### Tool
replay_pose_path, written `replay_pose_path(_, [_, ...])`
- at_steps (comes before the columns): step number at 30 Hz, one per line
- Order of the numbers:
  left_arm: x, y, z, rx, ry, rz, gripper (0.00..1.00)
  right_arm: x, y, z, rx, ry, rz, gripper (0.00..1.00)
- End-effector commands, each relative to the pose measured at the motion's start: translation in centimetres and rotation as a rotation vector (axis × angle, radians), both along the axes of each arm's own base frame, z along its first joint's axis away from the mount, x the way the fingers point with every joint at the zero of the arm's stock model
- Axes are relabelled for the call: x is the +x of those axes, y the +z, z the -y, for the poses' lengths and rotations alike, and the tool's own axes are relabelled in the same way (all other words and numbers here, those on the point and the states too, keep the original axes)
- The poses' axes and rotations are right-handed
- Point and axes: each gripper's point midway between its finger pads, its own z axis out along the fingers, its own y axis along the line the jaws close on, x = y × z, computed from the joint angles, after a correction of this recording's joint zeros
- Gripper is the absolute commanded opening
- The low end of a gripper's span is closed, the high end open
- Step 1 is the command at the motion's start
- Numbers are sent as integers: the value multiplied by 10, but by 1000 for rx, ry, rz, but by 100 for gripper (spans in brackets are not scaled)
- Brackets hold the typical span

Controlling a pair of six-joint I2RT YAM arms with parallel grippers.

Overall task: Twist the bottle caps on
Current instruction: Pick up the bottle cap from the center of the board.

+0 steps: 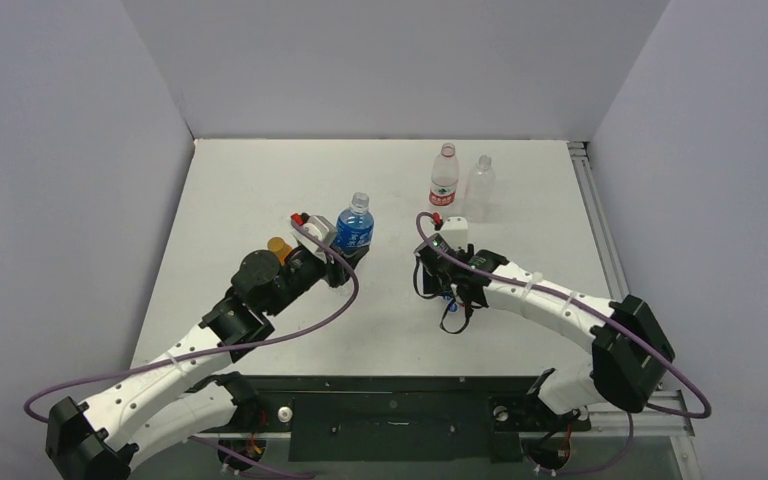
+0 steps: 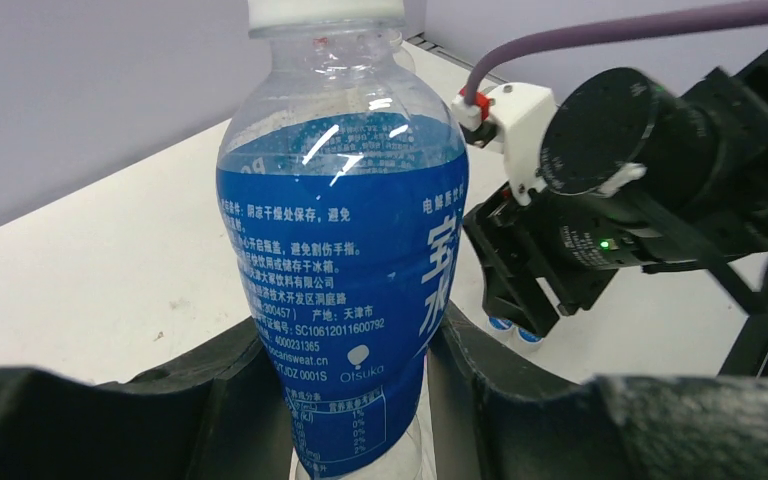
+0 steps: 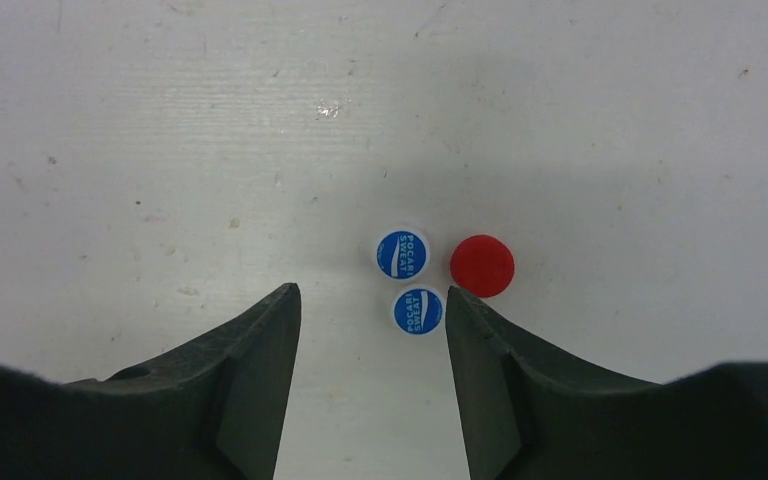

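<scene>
Left arm stretched toward mid-table, left gripper (image 2: pixel 352 385) clenched on upright blue-labelled clear plastic bottle (image 2: pixel 345 250). Right arm reaches left, wrist pitched down mid-table; right gripper (image 3: pixel 370 298) parted, hovering above two blue-and-white round plastic caps (image 3: pixel 418 311); red round plastic cap (image 3: pixel 482 265) beside them.

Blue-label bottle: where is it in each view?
Top external: blue-label bottle centre-left, held in the left gripper.
Left wrist: fills the centre, between that gripper's fingers.
Right wrist: not in it.
Shared landmark: right gripper.
</scene>
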Motion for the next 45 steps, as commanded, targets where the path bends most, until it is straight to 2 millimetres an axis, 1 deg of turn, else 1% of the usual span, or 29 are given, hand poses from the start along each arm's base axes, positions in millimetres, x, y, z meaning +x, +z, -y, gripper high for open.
replay_pose_path(1, [-1,11,-7,-12,17,20,9,23,-12,-20,47,43,25,51])
replay_pose_path(7, [-2,12,-6,-10,7,26,9,30,-39,-25,29,49,-17,51])
replay_pose_path(13, [-2,16,-6,-2,6,32,10,32,-54,-26,15,58,-43,52])
replay_pose_path(20, [0,18,-5,8,8,33,11,30,-68,-17,9,48,-66,54])
replay_pose_path(25, [-1,17,-5,11,5,30,11,22,-80,-10,1,44,-83,54])
replay_pose_path(29, [-1,14,-5,8,4,25,11,21,-84,-5,-11,29,-81,53])
replay_pose_path(32, [-2,13,-3,11,-5,21,11,20,-82,-3,-6,17,-75,53])
replay_pose_path(36, [-1,11,-2,14,-7,18,11,18,-73,-1,11,0,-59,52])
replay_pose_path(39, [-2,11,-1,15,-14,15,11,14,-72,2,18,-3,-61,52])
replay_pose_path(45, [-3,9,0,15,-24,9,12,3,-82,10,15,-15,-78,52])
